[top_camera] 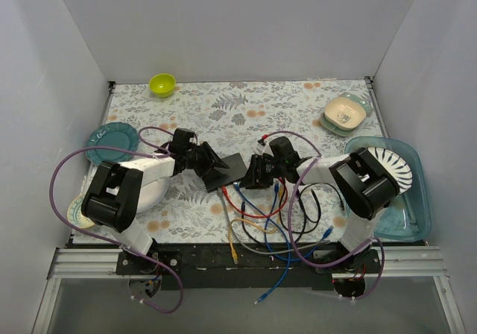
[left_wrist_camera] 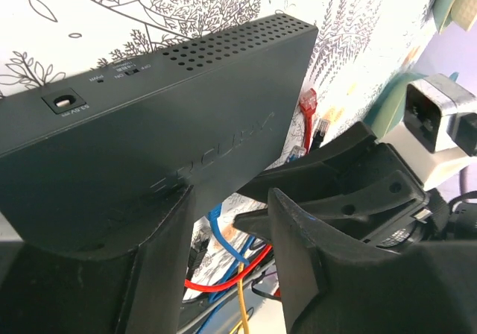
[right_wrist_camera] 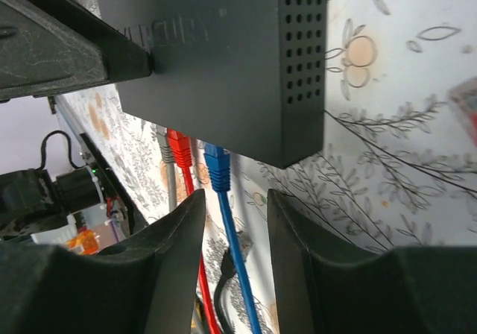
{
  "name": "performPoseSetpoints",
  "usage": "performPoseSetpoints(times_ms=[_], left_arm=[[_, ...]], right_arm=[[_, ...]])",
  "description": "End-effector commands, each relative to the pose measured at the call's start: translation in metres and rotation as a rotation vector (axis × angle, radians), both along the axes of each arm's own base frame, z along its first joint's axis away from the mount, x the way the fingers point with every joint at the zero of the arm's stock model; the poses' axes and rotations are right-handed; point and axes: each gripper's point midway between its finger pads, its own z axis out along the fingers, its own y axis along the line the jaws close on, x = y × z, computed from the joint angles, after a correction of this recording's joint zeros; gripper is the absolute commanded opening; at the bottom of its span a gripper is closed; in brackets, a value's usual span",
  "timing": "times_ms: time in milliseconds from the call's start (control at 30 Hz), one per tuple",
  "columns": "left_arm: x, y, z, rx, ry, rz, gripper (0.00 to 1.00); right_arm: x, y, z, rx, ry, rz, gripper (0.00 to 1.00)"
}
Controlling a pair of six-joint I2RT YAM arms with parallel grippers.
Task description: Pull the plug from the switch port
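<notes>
The switch (top_camera: 227, 171) is a flat dark box in the middle of the table; it also shows in the left wrist view (left_wrist_camera: 164, 118) and the right wrist view (right_wrist_camera: 223, 51). Grey, red and blue plugs sit in its port edge. The blue plug (right_wrist_camera: 217, 167) is the nearest to the box's corner. My right gripper (right_wrist_camera: 235, 200) is open, its fingers on either side of the blue cable (right_wrist_camera: 237, 259) just below that plug, and it shows from above (top_camera: 253, 174). My left gripper (left_wrist_camera: 227, 192) is open at the switch's other end (top_camera: 211, 166), one finger (left_wrist_camera: 149, 259) against the box.
Loose cables (top_camera: 268, 215) in several colours spread from the switch to the near edge. A green bowl (top_camera: 162, 84) is at the back left and a teal plate (top_camera: 112, 142) at the left. A cream bowl (top_camera: 344, 112) and a clear blue bin (top_camera: 406, 215) are at the right.
</notes>
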Motion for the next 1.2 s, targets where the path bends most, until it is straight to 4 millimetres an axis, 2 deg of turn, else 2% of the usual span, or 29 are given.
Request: performPoseSetpoints(times_ms=[0, 500, 967, 1167], left_arm=[[-0.006, 0.006, -0.009, 0.038, 0.017, -0.013, 0.44], [-0.025, 0.012, -0.016, 0.042, 0.043, -0.027, 0.44], [-0.031, 0.014, -0.019, 0.054, 0.048, -0.048, 0.44], [-0.035, 0.013, -0.017, 0.039, 0.045, -0.061, 0.44]], right_arm=[[0.0, 0.017, 0.003, 0.055, 0.003, 0.022, 0.46], [0.017, 0.029, -0.018, 0.052, 0.048, -0.053, 0.4], [0.018, 0.036, -0.014, 0.183, 0.176, -0.191, 0.32], [0.02, 0.034, -0.016, 0.17, 0.176, -0.205, 0.05]])
